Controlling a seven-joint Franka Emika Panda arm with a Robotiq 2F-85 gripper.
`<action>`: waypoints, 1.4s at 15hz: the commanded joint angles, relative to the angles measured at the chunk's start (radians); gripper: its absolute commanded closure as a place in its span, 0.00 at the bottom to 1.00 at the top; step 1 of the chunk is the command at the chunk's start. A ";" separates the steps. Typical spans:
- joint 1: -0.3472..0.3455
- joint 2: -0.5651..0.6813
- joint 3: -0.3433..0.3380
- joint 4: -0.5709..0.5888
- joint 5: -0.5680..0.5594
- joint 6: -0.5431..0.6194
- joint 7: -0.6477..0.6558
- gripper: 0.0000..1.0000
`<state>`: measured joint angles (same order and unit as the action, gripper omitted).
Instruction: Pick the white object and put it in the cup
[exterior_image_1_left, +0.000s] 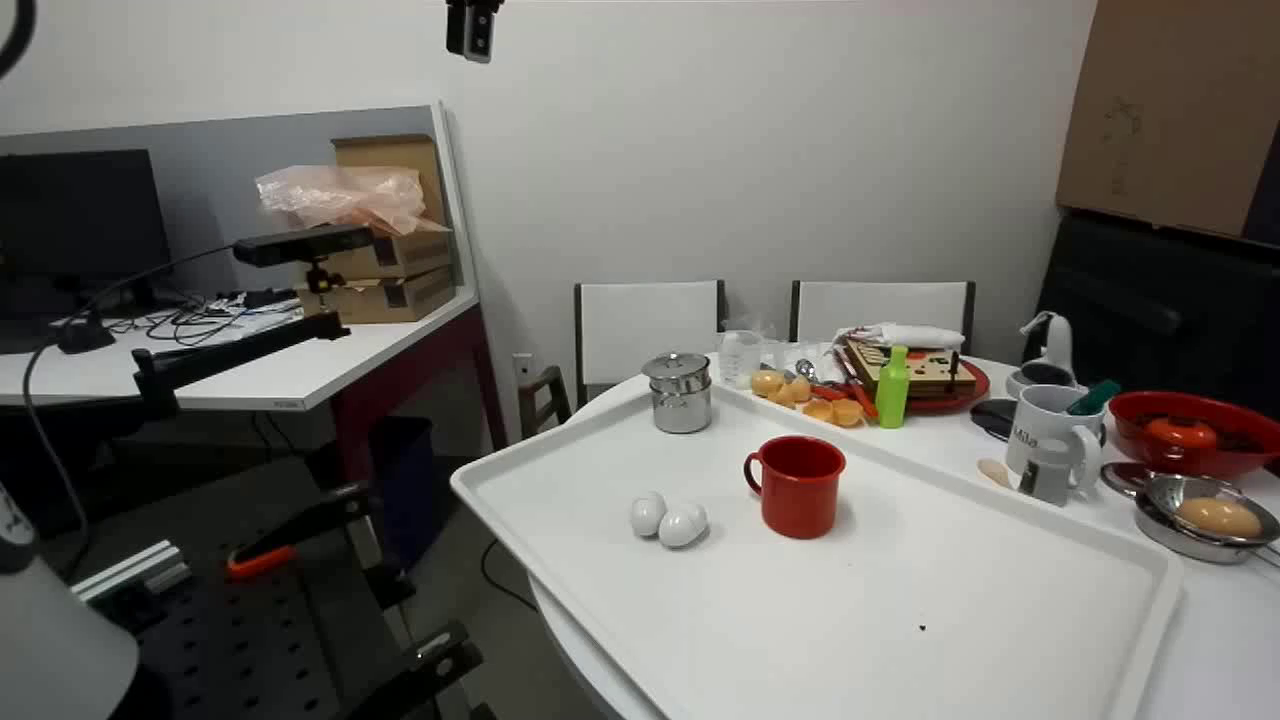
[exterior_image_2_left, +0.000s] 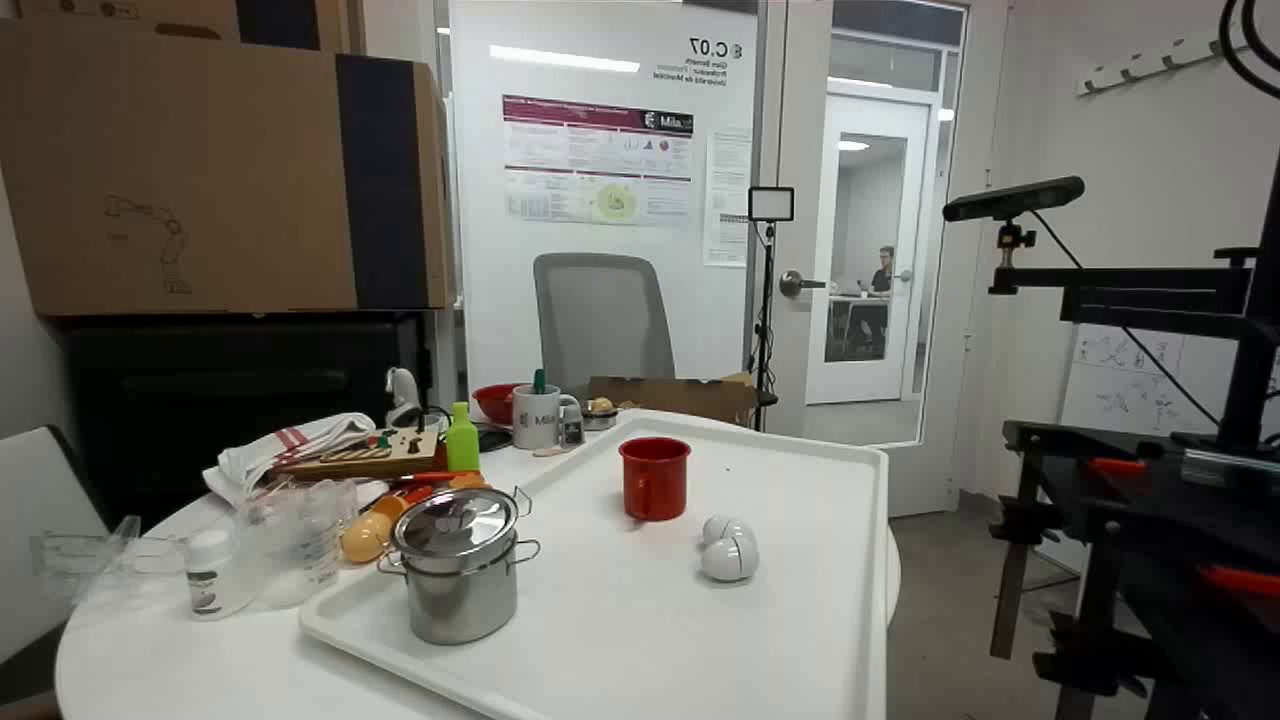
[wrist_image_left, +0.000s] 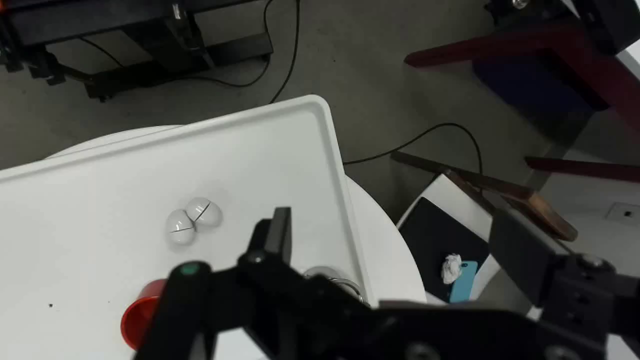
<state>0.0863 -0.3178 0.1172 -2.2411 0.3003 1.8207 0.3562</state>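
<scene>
The step in hand, by inference, is the approach. Your end effector (wrist_image_left: 400, 245) hangs well above the tray (exterior_image_1_left: 620, 610), its fingers spread wide, nothing held between them. The white object (exterior_image_1_left: 683, 525) lies on the tray, touching its slightly smaller, greyer twin (exterior_image_1_left: 648, 514); the red mug (exterior_image_1_left: 803, 490) stands upright near both. Your next move probably calls for lateral travel toward the pair, then descent, with the fingers aligned to close on one lump only. Note that the tray rests on a round surface (exterior_image_2_left: 130, 670), one corner projecting past the edge, and also bears a lidded metal pot (exterior_image_2_left: 460, 600). A green bottle (exterior_image_1_left: 893, 390) stands on the surface beside the tray; around you appear a cardboard box (exterior_image_2_left: 200, 180) and a grey chair (exterior_image_2_left: 605, 320).
</scene>
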 joint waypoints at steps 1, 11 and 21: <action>-0.006 0.000 0.005 0.002 0.001 -0.002 -0.001 0.00; -0.009 0.008 0.012 0.008 -0.022 0.019 0.006 0.00; -0.105 0.262 -0.070 0.041 -0.299 0.326 -0.072 0.00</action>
<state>0.0055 -0.1428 0.0791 -2.2373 0.0510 2.1119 0.2930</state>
